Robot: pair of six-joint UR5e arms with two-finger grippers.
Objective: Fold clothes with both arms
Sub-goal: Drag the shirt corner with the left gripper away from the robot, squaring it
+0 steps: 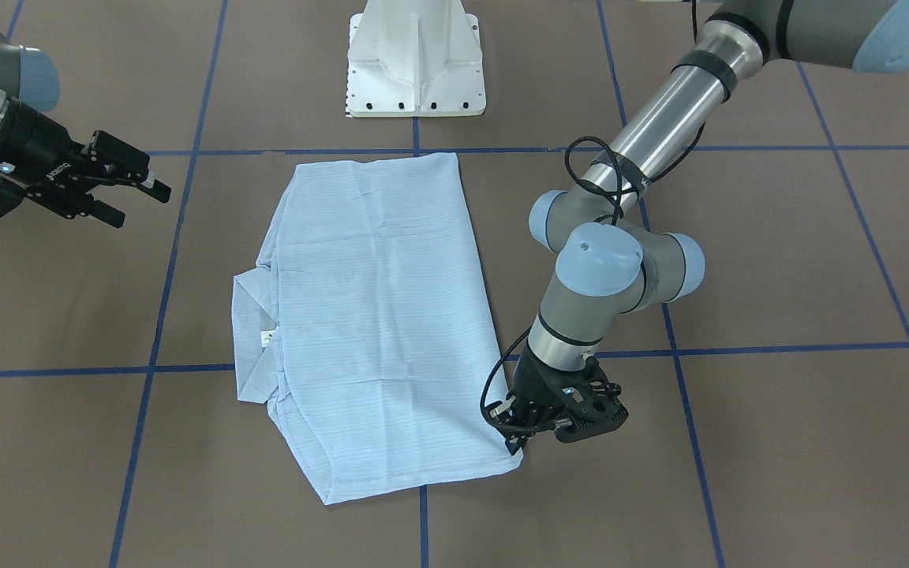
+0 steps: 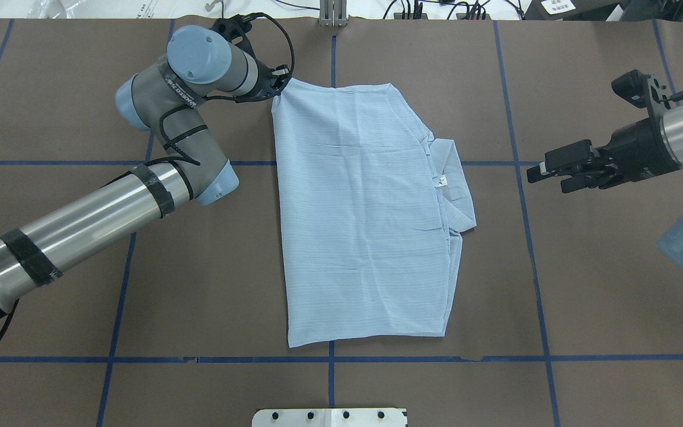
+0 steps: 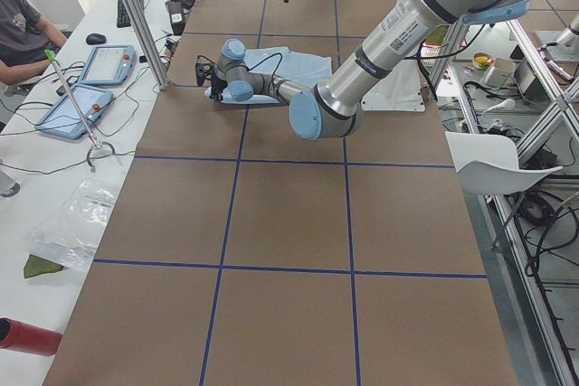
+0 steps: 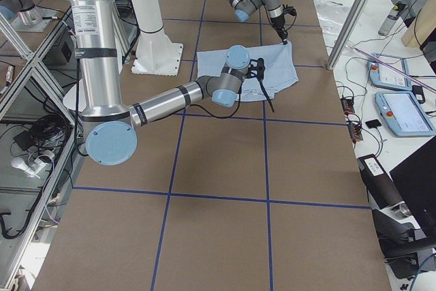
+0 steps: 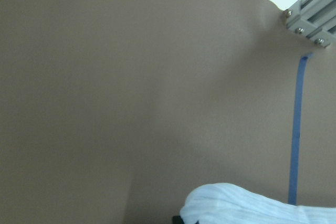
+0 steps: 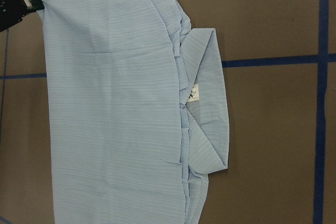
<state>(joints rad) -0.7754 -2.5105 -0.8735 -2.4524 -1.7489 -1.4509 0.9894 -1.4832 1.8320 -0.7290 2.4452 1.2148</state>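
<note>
The pale blue striped shirt [image 2: 365, 219] lies folded flat into a rectangle on the brown table, and also shows in the front view [image 1: 383, 315]. Its collar [image 2: 451, 178] with the neck label [image 6: 193, 94] sticks out on the robot's right side. My left gripper [image 2: 279, 88] is shut on the shirt's far left corner, low at the table [image 1: 514, 443]. A bunch of the cloth [image 5: 252, 205] shows at the bottom of the left wrist view. My right gripper [image 2: 546, 178] is open and empty, hovering apart from the collar on the right [image 1: 139, 203].
The white pedestal base [image 1: 417, 59] stands at the robot's side of the table. Blue tape lines [image 2: 329, 359] cross the table. An aluminium post [image 5: 312, 17] stands at the far edge near my left gripper. An operator [image 3: 23, 24] sits at a side table.
</note>
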